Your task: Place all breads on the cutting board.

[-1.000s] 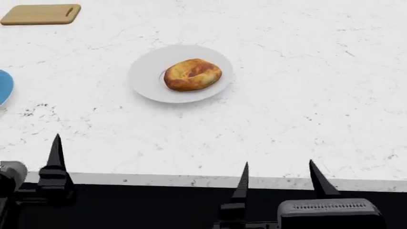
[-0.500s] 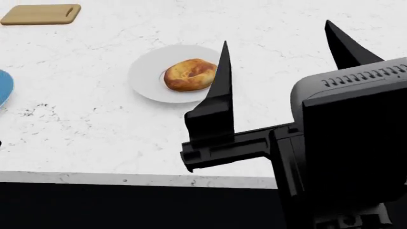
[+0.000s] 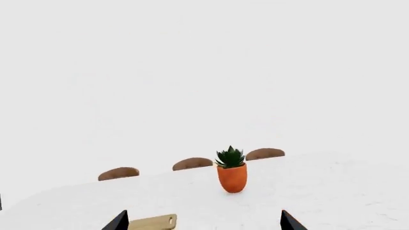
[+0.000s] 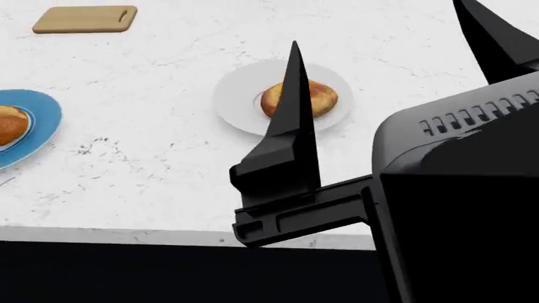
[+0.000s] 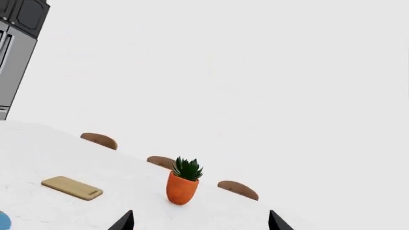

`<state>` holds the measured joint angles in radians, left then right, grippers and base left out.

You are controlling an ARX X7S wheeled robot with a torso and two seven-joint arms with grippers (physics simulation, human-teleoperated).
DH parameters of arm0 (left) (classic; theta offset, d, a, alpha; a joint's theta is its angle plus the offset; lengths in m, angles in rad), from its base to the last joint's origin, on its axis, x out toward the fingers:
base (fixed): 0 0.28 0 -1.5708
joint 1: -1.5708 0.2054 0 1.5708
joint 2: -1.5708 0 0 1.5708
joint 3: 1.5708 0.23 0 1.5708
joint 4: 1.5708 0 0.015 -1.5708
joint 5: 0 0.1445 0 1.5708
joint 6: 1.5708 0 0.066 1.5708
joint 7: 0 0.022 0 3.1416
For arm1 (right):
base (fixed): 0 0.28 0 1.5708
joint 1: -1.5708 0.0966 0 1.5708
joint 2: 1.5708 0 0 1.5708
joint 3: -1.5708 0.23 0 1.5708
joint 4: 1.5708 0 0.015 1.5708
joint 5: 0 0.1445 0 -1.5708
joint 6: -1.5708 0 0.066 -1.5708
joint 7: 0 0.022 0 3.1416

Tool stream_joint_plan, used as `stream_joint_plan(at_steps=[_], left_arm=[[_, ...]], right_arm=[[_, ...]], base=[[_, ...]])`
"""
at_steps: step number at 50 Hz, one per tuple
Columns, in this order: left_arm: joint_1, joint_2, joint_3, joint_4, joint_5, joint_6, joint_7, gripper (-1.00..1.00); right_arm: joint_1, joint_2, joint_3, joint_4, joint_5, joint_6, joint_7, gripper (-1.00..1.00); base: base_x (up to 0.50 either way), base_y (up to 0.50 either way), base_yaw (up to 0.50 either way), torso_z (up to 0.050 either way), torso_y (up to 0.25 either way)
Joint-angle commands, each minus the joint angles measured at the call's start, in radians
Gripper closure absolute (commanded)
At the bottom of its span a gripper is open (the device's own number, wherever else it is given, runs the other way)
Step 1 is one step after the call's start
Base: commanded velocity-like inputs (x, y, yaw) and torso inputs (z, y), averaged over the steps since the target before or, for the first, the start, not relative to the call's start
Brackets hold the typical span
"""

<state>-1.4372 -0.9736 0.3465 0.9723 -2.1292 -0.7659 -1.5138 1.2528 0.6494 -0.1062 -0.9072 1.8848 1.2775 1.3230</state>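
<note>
Right pincer (image 4: pixel 387 60): raised close before the head camera, its two black pointed fingers spread wide apart with nothing between them. The inner finger (image 4: pixel 291 113) stands over the near edge of the white plate (image 4: pixel 236 95) in that view and hides part of it; height above the tabletop (image 4: pixel 151 164) cannot be judged.

Round golden-brown bread (image 4: pixel 319 96): lies on the white plate, beyond the right pincer and seen just behind its inner finger, within the span of the open fingers. Not held.

Oval loaf (image 4: pixel 10 125): rests on the blue plate (image 4: pixel 42 117), well off to the left of the right pincer, partly cut by the frame edge.

Cutting board (image 4: pixel 85 19): lies flat at the far left of the tabletop, well apart from the right pincer and from both plates, with no bread on it. The right wrist view shows it (image 5: pixel 72 187) ahead of the fingertips and to one side, with an orange pot holding a green plant (image 5: pixel 183 183) farther along.

Left pincer (image 3: pixel 203 223): only its two fingertips show in the left wrist view, set wide apart and empty. The cutting board (image 3: pixel 153 222) lies just beyond one tip.
</note>
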Motion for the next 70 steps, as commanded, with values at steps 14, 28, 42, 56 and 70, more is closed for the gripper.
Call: stream_joint_plan(at_steps=[14, 28, 42, 56, 70], left_arm=[[0.008, -0.016, 0.046, -0.006, 0.045, 0.041, 0.007, -1.0], [0.001, -0.024, 0.063, -0.006, 0.057, 0.04, 0.005, -1.0], [0.037, -0.043, 0.046, 0.0, 0.086, 0.058, 0.037, -1.0], [0.032, -0.044, 0.054, -0.013, 0.099, 0.055, 0.039, -1.0], [0.038, -0.057, 0.051, -0.012, 0.099, 0.065, 0.042, -1.0]], right_arm=[[-0.019, 0.009, 0.015, 0.004, -0.008, -0.008, -0.013, -1.0], [-0.04, 0.013, 0.046, 0.008, -0.026, -0.037, -0.026, -1.0], [-0.031, 0.02, 0.036, 0.004, -0.013, -0.052, -0.03, -1.0], [-0.008, 0.019, 0.035, 0.016, -0.022, -0.064, -0.04, -1.0], [-0.042, 0.023, 0.053, 0.01, -0.045, -0.073, -0.064, -1.0]], base=[[0.0, 0.39, 0.0, 0.0, 0.0], [0.06, 0.0, 0.0, 0.0, 0.0], [0.31, 0.01, 0.0, 0.0, 0.0], [0.28, 0.13, 0.0, 0.0, 0.0], [0.3, 0.0, 0.0, 0.0, 0.001]])
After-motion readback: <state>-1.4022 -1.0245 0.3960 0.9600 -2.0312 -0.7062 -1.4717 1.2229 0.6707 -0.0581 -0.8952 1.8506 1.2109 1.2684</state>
